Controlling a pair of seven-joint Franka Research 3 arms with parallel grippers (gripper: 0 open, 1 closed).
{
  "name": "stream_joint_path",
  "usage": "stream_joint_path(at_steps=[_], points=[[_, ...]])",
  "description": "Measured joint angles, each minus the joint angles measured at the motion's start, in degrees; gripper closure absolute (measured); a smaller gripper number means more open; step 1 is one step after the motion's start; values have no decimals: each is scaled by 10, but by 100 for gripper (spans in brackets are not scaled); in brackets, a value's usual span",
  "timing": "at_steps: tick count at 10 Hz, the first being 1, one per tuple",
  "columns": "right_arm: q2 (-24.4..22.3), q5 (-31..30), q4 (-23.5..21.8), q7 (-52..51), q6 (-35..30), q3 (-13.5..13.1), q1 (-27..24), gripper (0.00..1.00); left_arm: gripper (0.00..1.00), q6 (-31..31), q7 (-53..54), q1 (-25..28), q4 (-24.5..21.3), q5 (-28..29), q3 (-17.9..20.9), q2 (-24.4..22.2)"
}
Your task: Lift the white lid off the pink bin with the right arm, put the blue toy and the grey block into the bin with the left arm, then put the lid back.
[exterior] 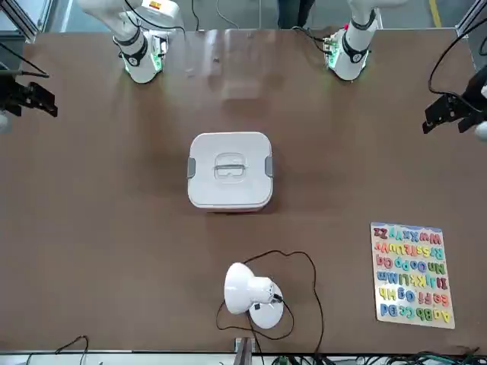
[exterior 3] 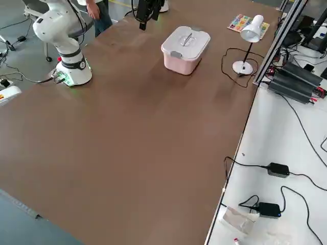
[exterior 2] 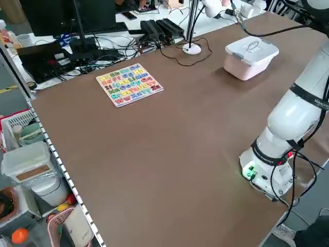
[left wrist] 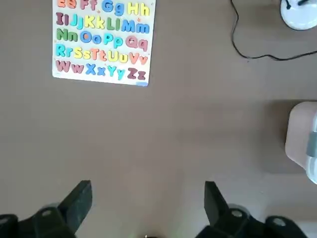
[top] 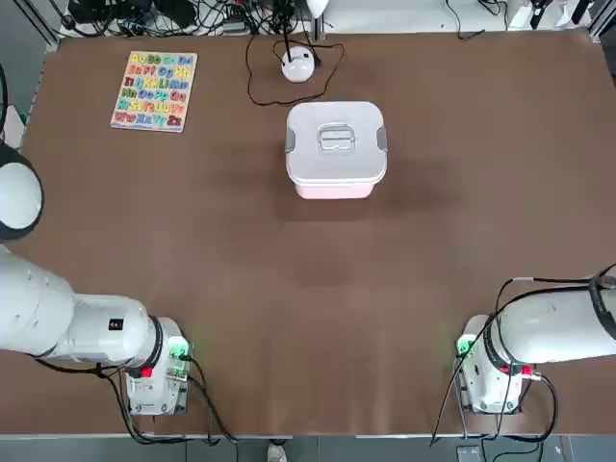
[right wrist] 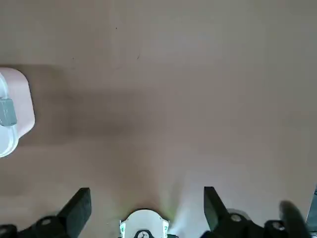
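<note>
Beyond the lidded pink bin (top: 332, 189) sits a lamp (top: 298, 64); both claws (left wrist: 147, 201) (right wrist: 147, 206) hang spread.

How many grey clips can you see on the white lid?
2. One grey clip sits on the white lid at the side toward the alphabet puzzle, the other grey clip on the opposite side. No others show from any view.

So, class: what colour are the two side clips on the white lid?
Grey; the two side clips on the white lid show best in the front view.
</note>
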Motion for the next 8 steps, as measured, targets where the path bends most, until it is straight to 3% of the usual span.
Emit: stream_joint_path(at_steps=[8], points=[[-1, 0, 1, 0, 0, 0, -2, 0, 0, 1, 0, 1, 5, 0, 1, 3]])
